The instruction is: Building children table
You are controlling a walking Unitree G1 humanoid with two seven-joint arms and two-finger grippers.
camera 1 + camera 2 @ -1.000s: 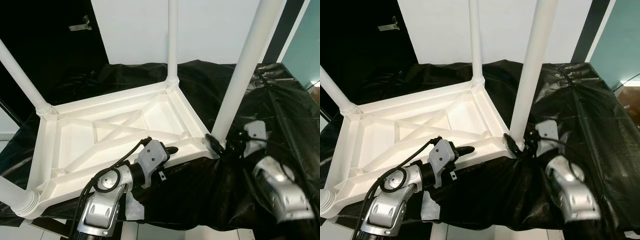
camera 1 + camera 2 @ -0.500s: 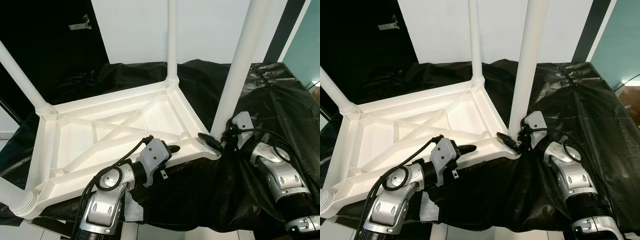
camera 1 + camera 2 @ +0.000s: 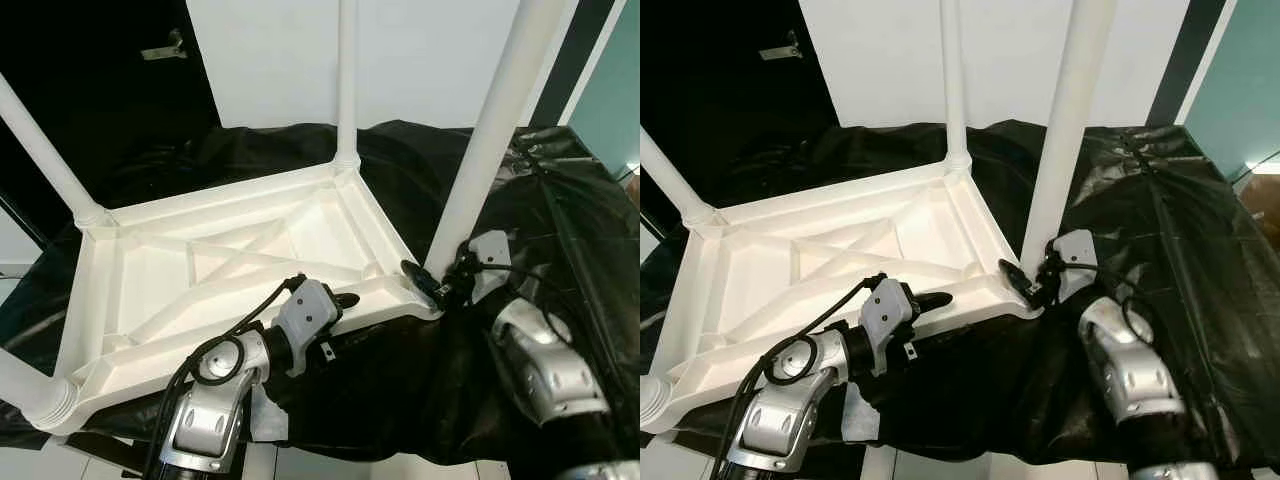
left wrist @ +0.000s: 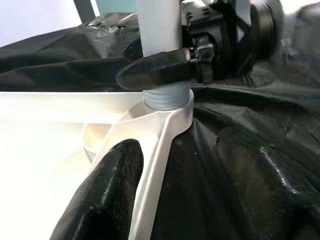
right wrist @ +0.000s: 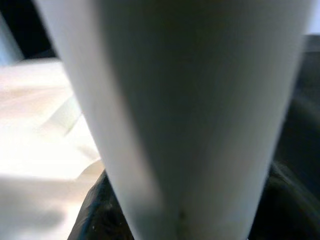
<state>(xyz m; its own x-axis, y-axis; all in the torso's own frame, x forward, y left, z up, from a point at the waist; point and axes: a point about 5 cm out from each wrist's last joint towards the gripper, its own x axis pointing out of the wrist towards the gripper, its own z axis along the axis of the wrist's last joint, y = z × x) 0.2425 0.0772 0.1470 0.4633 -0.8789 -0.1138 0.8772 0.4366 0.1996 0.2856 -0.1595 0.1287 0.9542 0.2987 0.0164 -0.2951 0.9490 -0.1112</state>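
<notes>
Nearest, the left pincer (image 3: 338,301) stands open astride the near rim of the upturned white tabletop (image 3: 240,262), one finger inside, one outside, over the black-covered worktop (image 3: 560,230). Just beyond, the right pincer (image 3: 428,284) is clenched around the base of the near-right leg (image 3: 480,150), right at its corner socket. Farther back, the far leg (image 3: 346,80) and the left leg (image 3: 45,150) stand fitted. The step looks like seating this leg; next probably calls for twisting or pressing it home while the tabletop stays put.
</notes>
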